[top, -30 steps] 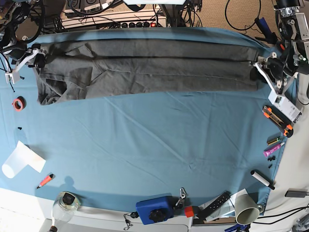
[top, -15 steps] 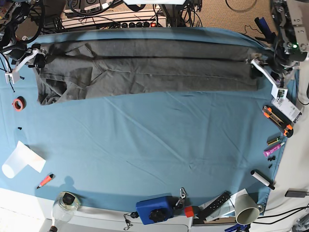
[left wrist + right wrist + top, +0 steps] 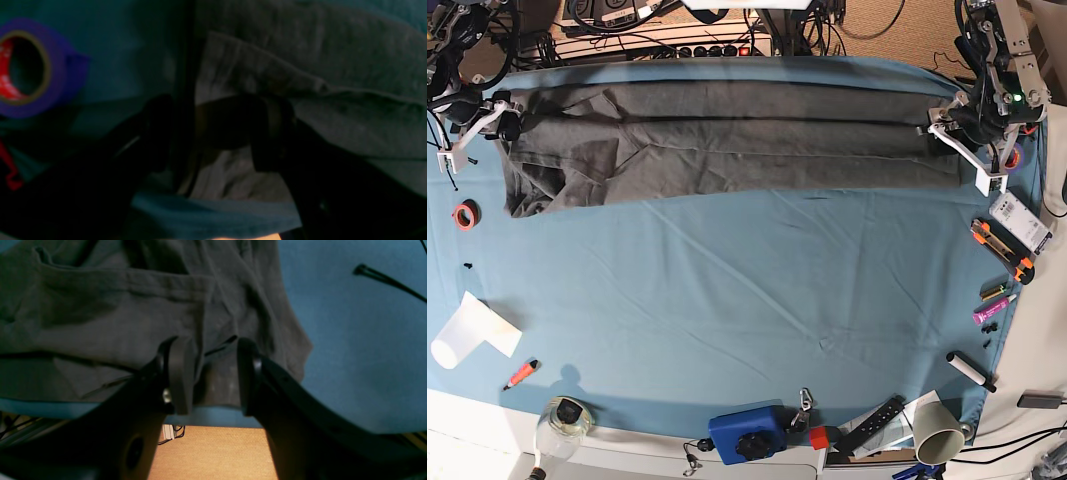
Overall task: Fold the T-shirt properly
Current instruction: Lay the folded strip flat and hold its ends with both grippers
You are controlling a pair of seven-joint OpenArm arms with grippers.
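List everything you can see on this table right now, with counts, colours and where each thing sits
T-shirt: one, charcoal grey, folded lengthwise along the far edge.
table cloth: one, blue-teal, covering the table.
tape roll: one, orange-red, left edge.
marker: one, orange, front left.
blue box: one, front centre.
paper cup: one, pale, front right.
black marker: one, right edge.
left gripper: open, at the shirt's right end.
right gripper: jaws apart well above the shirt's edge.

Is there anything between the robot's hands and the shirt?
Nothing visible is in the way. The right hand is well above the shirt, with nothing between its open fingers. The left hand sits open over the shirt's other end.
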